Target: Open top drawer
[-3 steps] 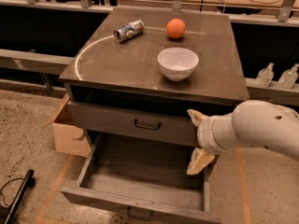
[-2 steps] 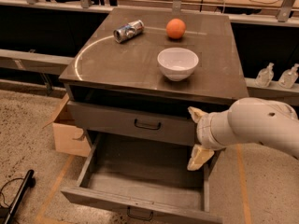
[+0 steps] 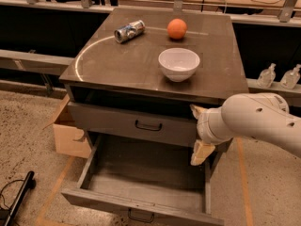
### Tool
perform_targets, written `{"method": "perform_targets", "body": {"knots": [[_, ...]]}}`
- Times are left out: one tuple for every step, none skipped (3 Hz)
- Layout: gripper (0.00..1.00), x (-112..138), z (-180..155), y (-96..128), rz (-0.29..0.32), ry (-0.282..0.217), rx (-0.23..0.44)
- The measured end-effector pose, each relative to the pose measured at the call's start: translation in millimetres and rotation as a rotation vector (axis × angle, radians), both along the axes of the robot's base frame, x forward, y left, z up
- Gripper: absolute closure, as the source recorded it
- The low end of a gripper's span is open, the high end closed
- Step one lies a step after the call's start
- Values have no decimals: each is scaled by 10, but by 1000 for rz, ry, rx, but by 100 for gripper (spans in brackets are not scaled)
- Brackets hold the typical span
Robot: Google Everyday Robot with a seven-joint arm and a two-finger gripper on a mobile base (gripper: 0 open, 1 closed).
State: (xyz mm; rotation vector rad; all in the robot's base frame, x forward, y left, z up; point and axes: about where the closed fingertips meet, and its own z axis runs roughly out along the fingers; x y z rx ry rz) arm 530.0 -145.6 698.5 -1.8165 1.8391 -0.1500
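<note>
The top drawer (image 3: 122,121) is the upper flat front of the dark grey-brown cabinet, with a small black handle (image 3: 148,125) at its centre. A dark gap shows above its front edge. The lower drawer (image 3: 141,182) below it is pulled far out and empty. My gripper (image 3: 198,132) is at the right end of the top drawer's front, well right of the handle. Its cream fingers (image 3: 201,152) are spread apart, one near the front's top edge and one below its bottom edge. It is open and holds nothing.
On the cabinet top (image 3: 117,65) stand a white bowl (image 3: 178,64), an orange (image 3: 177,28) and a lying can (image 3: 129,31). A cardboard box (image 3: 68,135) sits on the floor to the left. Two clear bottles (image 3: 280,76) stand on a ledge to the right.
My gripper has shifted slightly up and left along the top drawer's right end. Both drawers stand as before.
</note>
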Motion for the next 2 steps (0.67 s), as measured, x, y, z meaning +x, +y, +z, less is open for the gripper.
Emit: {"method": "perform_targets", "body": {"knots": [[0, 90, -91, -54, -8, 8, -33], [0, 159, -223, -67, -18, 25, -49]]}}
